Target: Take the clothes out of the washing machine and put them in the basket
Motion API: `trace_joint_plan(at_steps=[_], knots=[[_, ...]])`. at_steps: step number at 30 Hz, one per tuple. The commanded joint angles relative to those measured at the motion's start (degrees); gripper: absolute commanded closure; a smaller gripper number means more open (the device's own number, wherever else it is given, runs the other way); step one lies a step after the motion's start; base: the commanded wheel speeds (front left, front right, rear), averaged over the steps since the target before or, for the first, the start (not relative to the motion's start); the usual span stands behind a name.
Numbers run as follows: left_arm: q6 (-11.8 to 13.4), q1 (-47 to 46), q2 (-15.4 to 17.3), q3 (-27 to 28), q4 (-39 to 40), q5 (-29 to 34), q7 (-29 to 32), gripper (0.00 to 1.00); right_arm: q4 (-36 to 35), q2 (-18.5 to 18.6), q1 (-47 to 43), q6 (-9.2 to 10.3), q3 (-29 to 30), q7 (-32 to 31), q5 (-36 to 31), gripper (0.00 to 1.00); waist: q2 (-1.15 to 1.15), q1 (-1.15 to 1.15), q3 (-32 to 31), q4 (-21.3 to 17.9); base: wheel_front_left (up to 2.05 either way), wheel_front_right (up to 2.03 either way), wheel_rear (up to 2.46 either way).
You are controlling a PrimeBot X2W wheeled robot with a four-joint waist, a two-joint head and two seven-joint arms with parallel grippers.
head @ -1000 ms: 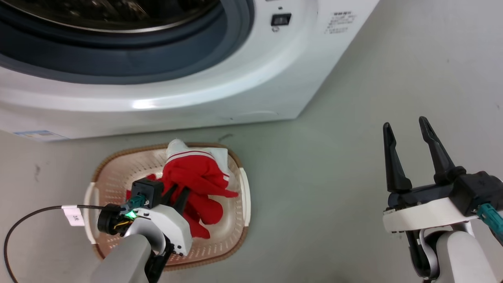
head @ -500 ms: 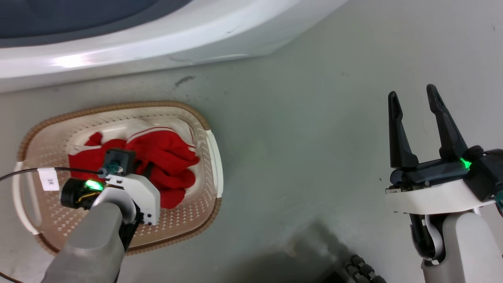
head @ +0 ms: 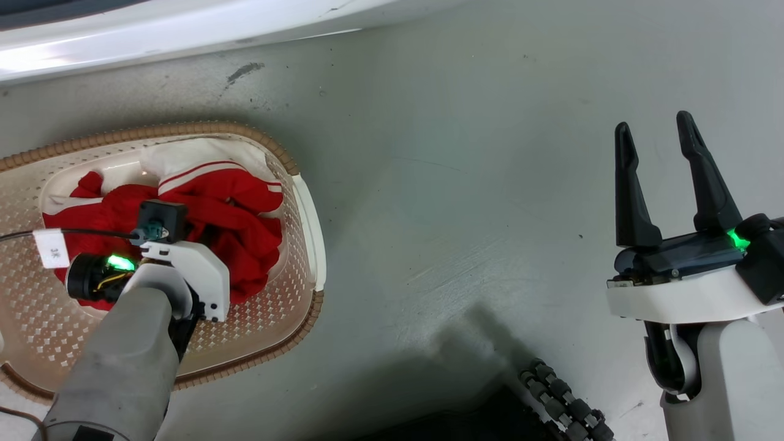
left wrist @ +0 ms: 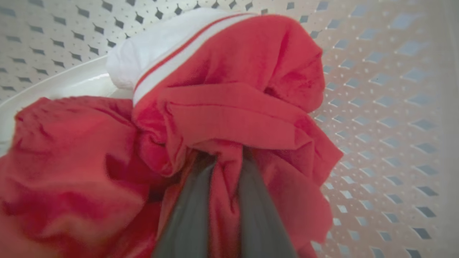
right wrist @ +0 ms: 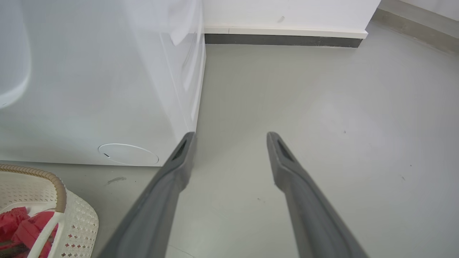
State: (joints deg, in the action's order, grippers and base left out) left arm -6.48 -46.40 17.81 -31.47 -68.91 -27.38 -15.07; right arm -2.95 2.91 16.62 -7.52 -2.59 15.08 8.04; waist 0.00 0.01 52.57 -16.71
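Note:
The red and white clothes (head: 239, 202) lie bunched in the cream basket (head: 153, 130) on the floor at the left. My left arm's wrist (head: 184, 275) reaches down into the basket, its fingers hidden under it. In the left wrist view my left gripper (left wrist: 226, 157) is shut on a red fold of the clothes (left wrist: 233, 89), close to the perforated basket wall (left wrist: 376, 107). My right gripper (head: 655, 128) hangs open over bare floor at the right, holding nothing (right wrist: 231, 138). The washing machine (head: 184, 30) shows as a white lower front at the top edge.
The washing machine's white side and front (right wrist: 89, 89) stand left of my right gripper, with the basket corner (right wrist: 53, 179) below. A wall baseboard (right wrist: 287, 36) runs behind. A black ribbed part of my base (head: 563, 398) lies at the bottom. A labelled cable (head: 52, 247) crosses the basket.
The head camera has tilted down, so the machine's porthole has left the picture. My left gripper still grips the red clothes, which sit lower and flatter in the basket. The right gripper stays open.

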Motion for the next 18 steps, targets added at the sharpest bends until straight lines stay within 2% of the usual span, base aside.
trace_joint_plan(at_steps=[1,2,9,18], knots=[[1.25,-1.28,0.11,0.0,0.44,0.7,-0.14,0.05,0.17,-0.06,0.75,0.05,0.16,0.13,-0.19,0.0,0.0,-0.01,0.04,0.1,0.0,0.0,0.0],[1.44,-1.06,0.09,0.04,0.58,0.78,-0.14,0.0,0.35,-0.05,0.71,0.06,0.2,0.12,-0.36,0.0,0.0,-0.01,-0.16,0.17,0.0,0.0,0.0],[1.14,1.31,-1.07,0.77,1.73,0.66,-0.14,0.0,1.8,-0.04,0.74,0.06,0.4,0.13,-1.31,0.0,0.0,-0.01,-3.73,1.34,0.0,0.0,0.0],[1.9,6.7,-1.46,3.54,8.35,2.14,-0.14,0.0,4.32,-0.01,-0.12,0.05,1.95,0.12,-4.77,0.0,0.0,-0.01,-15.56,5.24,0.0,0.0,0.0]])
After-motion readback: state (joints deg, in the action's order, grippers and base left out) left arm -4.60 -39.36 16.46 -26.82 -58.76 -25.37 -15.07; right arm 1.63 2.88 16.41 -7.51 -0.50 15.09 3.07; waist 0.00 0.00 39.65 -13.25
